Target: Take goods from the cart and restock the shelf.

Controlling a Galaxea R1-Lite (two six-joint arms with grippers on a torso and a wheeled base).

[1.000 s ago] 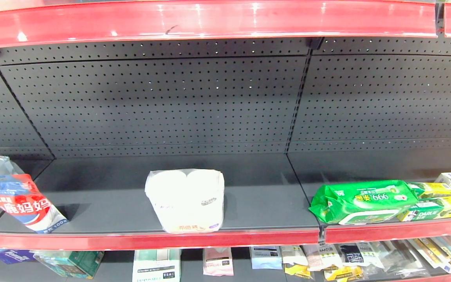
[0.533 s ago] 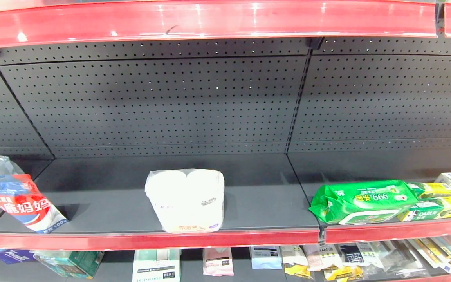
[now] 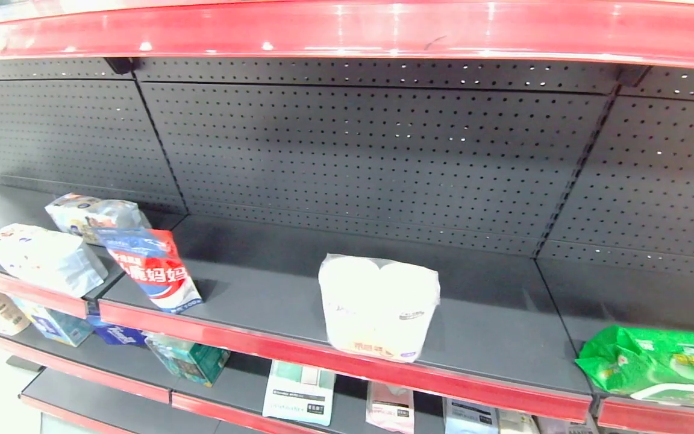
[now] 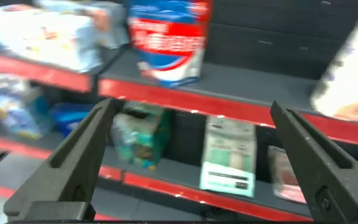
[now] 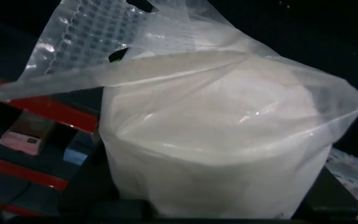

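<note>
Clear plastic film bulges up from the right gripper (image 5: 216,200), whose dark fingers appear closed on the base of a white roll pack (image 5: 216,143), held low in front of the lower tiers. The left gripper (image 4: 191,168) is spread wide and empty, facing the shelf (image 3: 250,283). The step looks to be carrying this pack to the middle tier. There a matching pack (image 3: 378,307) stands upright near the front, with bare deck between the red-and-blue pouch (image 3: 153,271) and the green wipes (image 3: 654,361). Rise above the red lip (image 3: 347,360) first, go in level, set it just beside its twin, and release only once the base sits flat. The loose film could snag.
</note>
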